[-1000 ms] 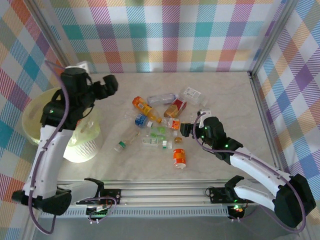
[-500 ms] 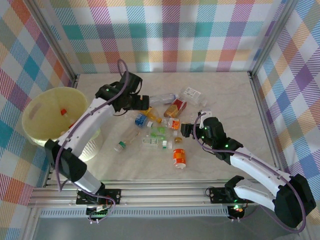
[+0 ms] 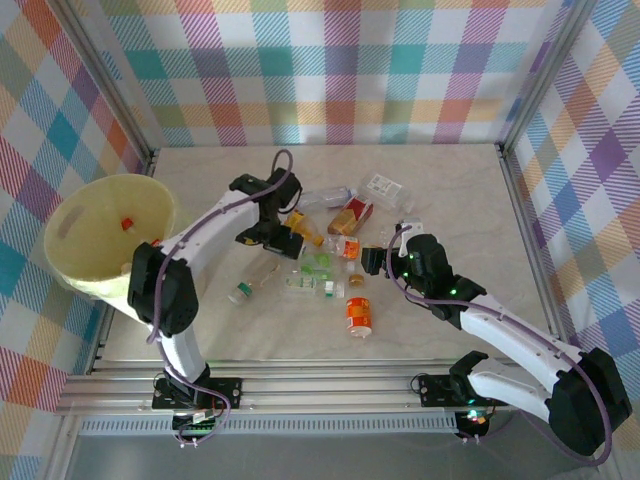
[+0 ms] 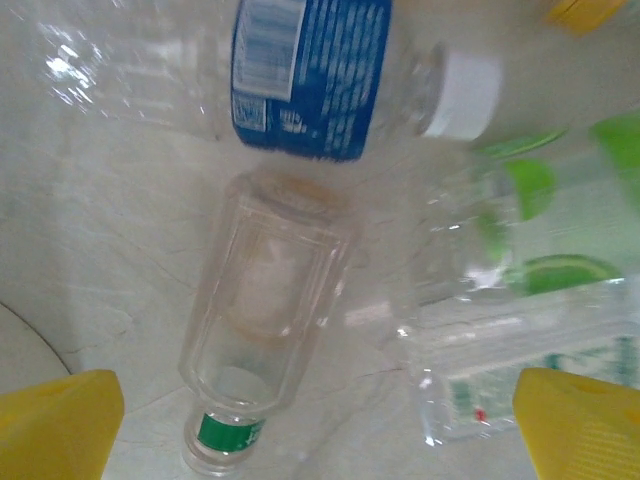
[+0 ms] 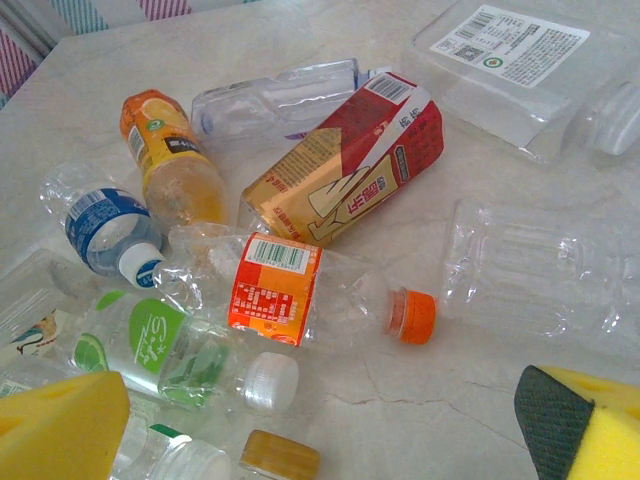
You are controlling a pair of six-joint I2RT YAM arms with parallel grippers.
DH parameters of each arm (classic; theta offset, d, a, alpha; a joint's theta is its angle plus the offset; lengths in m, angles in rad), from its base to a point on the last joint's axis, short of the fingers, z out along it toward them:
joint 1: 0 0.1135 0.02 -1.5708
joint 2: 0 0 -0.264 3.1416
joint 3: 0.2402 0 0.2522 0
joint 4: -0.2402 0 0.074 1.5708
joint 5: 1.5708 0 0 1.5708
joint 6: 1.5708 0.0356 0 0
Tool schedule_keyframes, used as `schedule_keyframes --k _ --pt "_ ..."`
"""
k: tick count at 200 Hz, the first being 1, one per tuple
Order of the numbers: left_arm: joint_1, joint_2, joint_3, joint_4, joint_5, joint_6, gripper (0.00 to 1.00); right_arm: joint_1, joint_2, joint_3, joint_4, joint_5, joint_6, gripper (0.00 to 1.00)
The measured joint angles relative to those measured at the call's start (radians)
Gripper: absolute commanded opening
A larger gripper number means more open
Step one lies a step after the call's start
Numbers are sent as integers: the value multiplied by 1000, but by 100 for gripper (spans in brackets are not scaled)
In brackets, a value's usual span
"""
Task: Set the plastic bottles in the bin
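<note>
The left tool (image 4: 318,425), pads spread, hangs over the clear bottle (image 4: 265,320) lying between them on the counter (image 4: 90,260), so it should drop straight, clamp mid-body clear of the blue-labelled bottle (image 4: 310,75) just beyond, then swing to the bin (image 3: 80,250) leftward.

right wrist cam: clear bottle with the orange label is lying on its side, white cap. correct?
Not quite. In the right wrist view the orange-label bottle does lie on its side, but its cap is orange. The white cap belongs to the green-label bottle beside it.
</note>
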Motion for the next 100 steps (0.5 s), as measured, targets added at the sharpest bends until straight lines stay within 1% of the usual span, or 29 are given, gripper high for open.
schedule_keyframes --k 20,57,76,100 --pt "22 44 -44 18 -3 31 100 0 0 0 2 -3 -11 100" --pt "83 69 -102 83 5 104 100 0 0 0 6 -4 -15 100" --pt "90 80 -126 122 11 136 100 0 0 0 5 -3 -15 100" --pt "90 106 -143 161 19 160 97 0 0 0 6 -3 -15 100"
